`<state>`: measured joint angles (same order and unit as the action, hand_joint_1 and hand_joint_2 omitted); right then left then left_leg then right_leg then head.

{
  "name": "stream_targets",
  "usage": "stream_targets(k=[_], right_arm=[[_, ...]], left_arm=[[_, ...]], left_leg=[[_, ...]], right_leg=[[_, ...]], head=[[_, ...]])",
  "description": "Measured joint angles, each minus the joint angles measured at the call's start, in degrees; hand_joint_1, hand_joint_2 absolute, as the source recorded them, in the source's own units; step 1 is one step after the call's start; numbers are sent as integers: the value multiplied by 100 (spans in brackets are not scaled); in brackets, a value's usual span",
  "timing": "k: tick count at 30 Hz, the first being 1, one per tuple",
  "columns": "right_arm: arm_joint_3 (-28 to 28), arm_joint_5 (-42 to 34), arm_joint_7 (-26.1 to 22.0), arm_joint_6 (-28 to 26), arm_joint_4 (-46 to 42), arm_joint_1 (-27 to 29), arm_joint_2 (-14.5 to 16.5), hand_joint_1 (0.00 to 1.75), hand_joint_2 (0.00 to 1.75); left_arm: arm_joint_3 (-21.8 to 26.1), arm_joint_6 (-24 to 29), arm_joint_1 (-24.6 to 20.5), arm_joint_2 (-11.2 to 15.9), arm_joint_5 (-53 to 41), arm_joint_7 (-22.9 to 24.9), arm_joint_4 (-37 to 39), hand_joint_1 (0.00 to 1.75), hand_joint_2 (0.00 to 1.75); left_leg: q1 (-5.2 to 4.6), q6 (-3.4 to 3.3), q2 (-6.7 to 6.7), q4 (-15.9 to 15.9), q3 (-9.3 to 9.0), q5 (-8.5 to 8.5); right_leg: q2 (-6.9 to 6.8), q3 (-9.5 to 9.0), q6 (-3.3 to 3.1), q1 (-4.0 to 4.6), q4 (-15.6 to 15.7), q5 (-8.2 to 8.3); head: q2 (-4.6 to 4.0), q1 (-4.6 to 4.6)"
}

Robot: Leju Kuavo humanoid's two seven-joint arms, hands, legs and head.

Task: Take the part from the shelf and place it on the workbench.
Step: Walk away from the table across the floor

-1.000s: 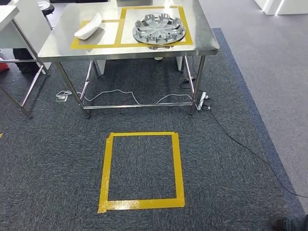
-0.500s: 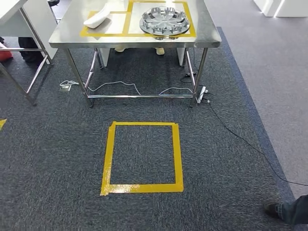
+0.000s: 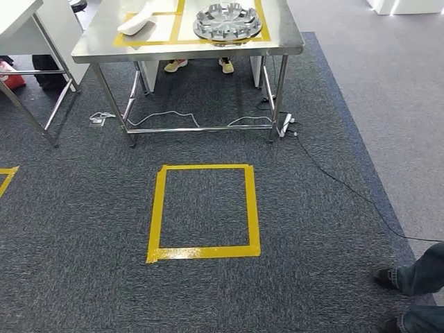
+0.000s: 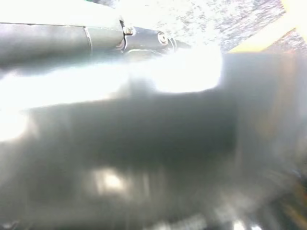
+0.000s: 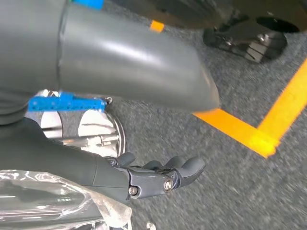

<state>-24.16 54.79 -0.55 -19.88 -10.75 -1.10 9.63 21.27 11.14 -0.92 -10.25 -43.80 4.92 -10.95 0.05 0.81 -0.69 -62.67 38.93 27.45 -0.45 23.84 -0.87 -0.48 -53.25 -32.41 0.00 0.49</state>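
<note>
The left hand (image 4: 145,39) is blurred by glare, so I cannot tell its state. On the steel counter (image 3: 94,47), a white curved shell (image 3: 137,23) lies in the left taped box: probably light moulded plastic, smooth and slippery, best taken across its long edges. To its right a silver spoked wheel cover (image 3: 227,21) lies flat, likely stiff, thin and light, to be gripped at the rim. I cannot tell which is the task's part. The right hand (image 5: 159,175) hangs over the carpet, fingers apart, holding nothing.
</note>
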Motion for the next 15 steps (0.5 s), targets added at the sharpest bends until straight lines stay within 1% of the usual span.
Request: stream_targets(k=[1, 2, 3, 4, 5, 6, 7, 8, 9, 10, 12, 14, 15], right_arm=[[-14, -19, 1, 1, 0, 7, 0, 0, 175], [-26, -33, 0, 1, 0, 13, -1, 0, 175], [-39, -40, 0, 2, 0, 15, -1, 0, 175], [-54, -45, 0, 2, 0, 15, -1, 0, 175], [-69, -50, 0, 2, 0, 14, -1, 0, 175], [-80, -55, -1, 2, 0, 12, 0, 0, 175], [-90, -66, -3, 3, 0, 11, 2, 0, 175], [-100, -84, -4, 7, 0, 8, 3, 0, 175], [-115, -115, -13, 15, 0, 6, 4, 0, 175], [-137, -160, -36, 34, 0, 1, 4, 0, 175], [-207, -268, -120, 71, 0, -6, 3, 0, 87], [-292, -358, -215, 81, 0, -8, 3, 0, 0], [-333, -382, -244, 80, 0, -12, 1, 0, 0]], left_arm=[[0, -3, 6, 3, 0, 10, 0, 0, 175], [0, -5, 8, 5, 0, 15, 0, 0, 175], [0, -6, 8, 8, 0, 15, 0, 0, 175], [0, -7, 7, 10, 0, 15, 0, 0, 175], [0, -8, 6, 13, 0, 15, 0, 0, 175], [0, -8, 5, 15, 0, 15, 0, 0, 175], [0, -8, 5, 20, 1, 15, 0, 0, 175], [0, -6, 6, 20, 3, 17, 0, 0, 175], [0, 0, 6, 18, 8, 29, 0, 0, 175], [0, 13, 7, 16, 14, 55, 0, 0, 175], [1, 48, 10, 14, 7, 132, 0, 0, 87], [1, 10, 11, 14, -33, 147, 0, 0, 0], [-1, -36, 11, 14, -51, 119, 0, 0, 0]], left_leg=[[3, 23, 2, -393, 84, 290], [4, 38, 3, -770, 149, 482], [5, 41, 5, -1022, 151, 543], [4, 33, 6, -1063, 63, 491], [2, 13, 9, -861, -139, 368], [-4, -20, 15, -485, -421, 234], [-15, -67, 24, -61, -709, 156], [-22, -106, 32, 308, -929, 117], [-26, -121, 39, 540, -1051, 130], [-30, -125, 43, 641, -1082, 159], [-36, -111, 42, 679, -1052, 169], [-50, -139, 42, 675, -1029, 152], [-57, -152, 42, 675, -1022, 145]], right_leg=[[-6, 63, -16, 8, -8, 51], [-14, 127, -22, 17, -21, 97], [-19, 188, -23, 26, -40, 136], [-21, 240, -20, 34, -65, 165], [-23, 277, -13, 42, -96, 185], [-21, 306, -6, 48, -129, 199], [-20, 343, 7, 61, -165, 207], [-19, 369, 21, 74, -205, 212], [-19, 408, 25, 86, -239, 219], [-19, 447, 32, 95, -267, 227], [-16, 489, 43, 90, -286, 250], [-13, 504, 73, 78, -277, 274], [-11, 511, 87, 72, -272, 285]], head=[[0, -13], [1, -26], [0, -32], [0, -37], [0, -40], [0, -41], [0, -41], [0, -39], [0, -38], [0, -33], [0, -29], [0, -26], [0, -26]])
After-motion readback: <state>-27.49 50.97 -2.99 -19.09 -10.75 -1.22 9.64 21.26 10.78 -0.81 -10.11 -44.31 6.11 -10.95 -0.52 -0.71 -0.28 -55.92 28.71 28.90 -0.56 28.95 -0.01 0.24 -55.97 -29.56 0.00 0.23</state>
